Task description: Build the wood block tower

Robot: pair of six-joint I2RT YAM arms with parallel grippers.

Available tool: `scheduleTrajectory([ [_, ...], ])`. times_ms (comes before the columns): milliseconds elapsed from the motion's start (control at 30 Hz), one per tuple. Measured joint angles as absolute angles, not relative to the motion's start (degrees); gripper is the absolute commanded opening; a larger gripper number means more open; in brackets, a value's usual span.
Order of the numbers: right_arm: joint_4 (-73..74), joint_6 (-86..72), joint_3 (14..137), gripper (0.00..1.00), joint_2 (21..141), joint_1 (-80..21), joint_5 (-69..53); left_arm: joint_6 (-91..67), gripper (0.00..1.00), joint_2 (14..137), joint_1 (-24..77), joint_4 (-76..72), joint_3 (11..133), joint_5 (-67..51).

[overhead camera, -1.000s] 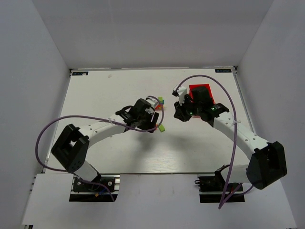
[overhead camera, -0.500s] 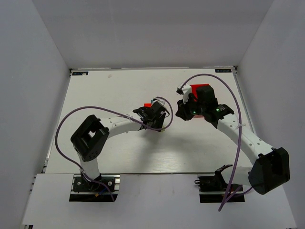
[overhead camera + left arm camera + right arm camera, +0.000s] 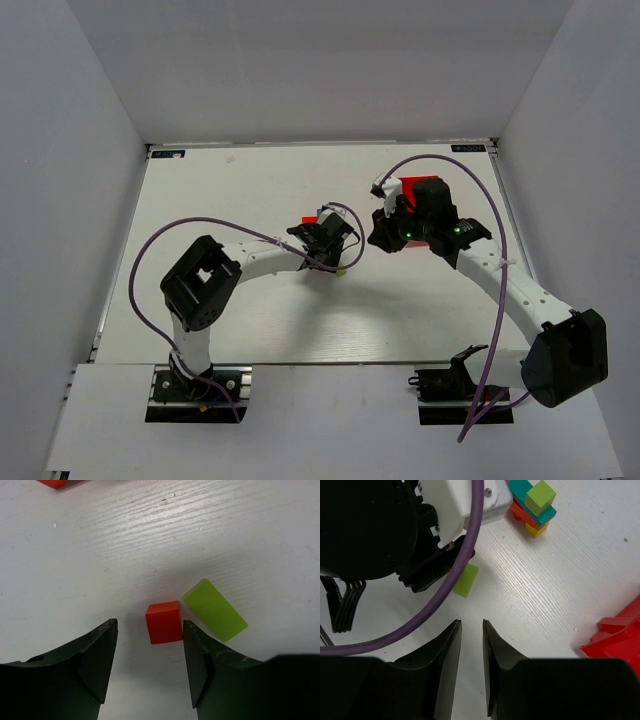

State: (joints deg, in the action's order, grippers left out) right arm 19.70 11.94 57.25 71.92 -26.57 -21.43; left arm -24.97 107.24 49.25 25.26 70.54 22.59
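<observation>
Left gripper low over table, right one higher. Left gripper point(image 3: 149, 625) spread wide around small red wooden cube point(image 3: 163, 622), lime green wooden bar point(image 3: 215, 610) just beside. Right gripper point(image 3: 471, 630) narrow, empty.

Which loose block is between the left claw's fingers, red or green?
The small red cube: it lies in the gap of the open left claw; the lime green bar sits outside it.

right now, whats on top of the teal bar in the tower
A lime green cube sits on the teal bar. Beneath it a red block and a yellow block show. The left arm hides the stack's other end.
</observation>
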Motion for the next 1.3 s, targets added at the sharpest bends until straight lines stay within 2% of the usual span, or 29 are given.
scheduleTrajectory([
  [267, 19.7, 12.0, 57.3, 0.31, 71.9, -26.3, -22.3, -25.6, 0.58, 109.0, 49.3, 25.4, 72.1, 22.9],
  [633, 19.7, 12.0, 57.3, 0.31, 71.9, -26.3, -23.2, -27.8, 0.43, 109.0, 50.7, 27.0, 72.3, 23.5],
  [767, 19.7, 12.0, 57.3, 0.31, 71.9, -26.3, -23.4, -28.5, 0.33, 109.2, 51.2, 27.0, 72.4, 23.7],
  [900, 19.7, 12.0, 57.3, 0.33, 71.9, -26.2, -23.4, -28.8, 0.17, 109.3, 51.2, 27.0, 72.7, 23.8],
  [1000, 19.7, 12.0, 57.3, 0.35, 71.9, -26.2, -23.4, -29.0, 0.12, 109.3, 51.2, 27.0, 72.9, 23.8],
  [1133, 19.8, 12.2, 57.2, 0.35, 71.8, -25.9, -23.4, -28.2, 0.06, 108.4, 51.2, 27.2, 72.9, 23.9],
  [1300, 19.8, 12.3, 57.2, 0.35, 70.8, -25.5, -23.9, -23.2, 0.05, 101.6, 50.7, 27.2, 72.1, 24.0],
])
